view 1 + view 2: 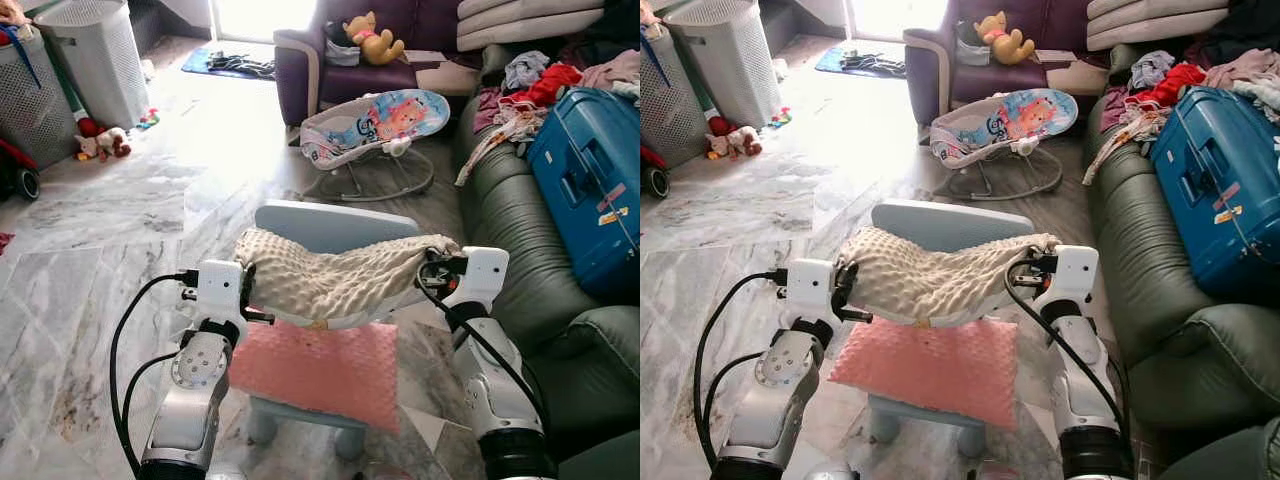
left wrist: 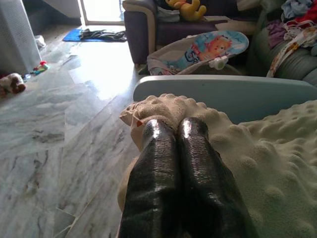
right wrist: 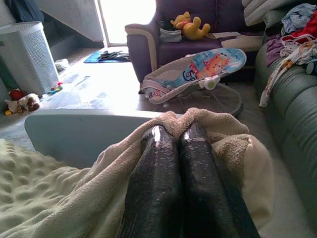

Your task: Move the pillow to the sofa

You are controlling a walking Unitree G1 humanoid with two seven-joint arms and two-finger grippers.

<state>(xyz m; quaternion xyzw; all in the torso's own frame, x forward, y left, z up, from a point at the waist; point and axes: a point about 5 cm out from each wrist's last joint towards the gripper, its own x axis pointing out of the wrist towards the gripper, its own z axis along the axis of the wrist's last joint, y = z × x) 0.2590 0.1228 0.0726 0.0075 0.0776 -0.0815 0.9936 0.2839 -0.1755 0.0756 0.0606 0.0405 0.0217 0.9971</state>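
A cream bobbled pillow (image 1: 335,275) hangs slack between my two arms, lifted just above a pink pillow (image 1: 320,370) that lies on a small pale blue chair (image 1: 335,225). My left gripper (image 2: 173,130) is shut on the pillow's left end, the fabric bunched around the black fingers (image 2: 153,163). At the other end my right gripper (image 3: 174,134) is shut on the pillow's corner. The green sofa (image 1: 520,225) runs along my right side, close to the right arm.
A blue suitcase (image 1: 590,180) and a heap of clothes (image 1: 540,90) take up the sofa's far part. A baby bouncer (image 1: 375,125) stands ahead on the marble floor, with a purple armchair (image 1: 350,60) behind it. Laundry baskets (image 1: 95,60) and toys (image 1: 100,143) stand at far left.
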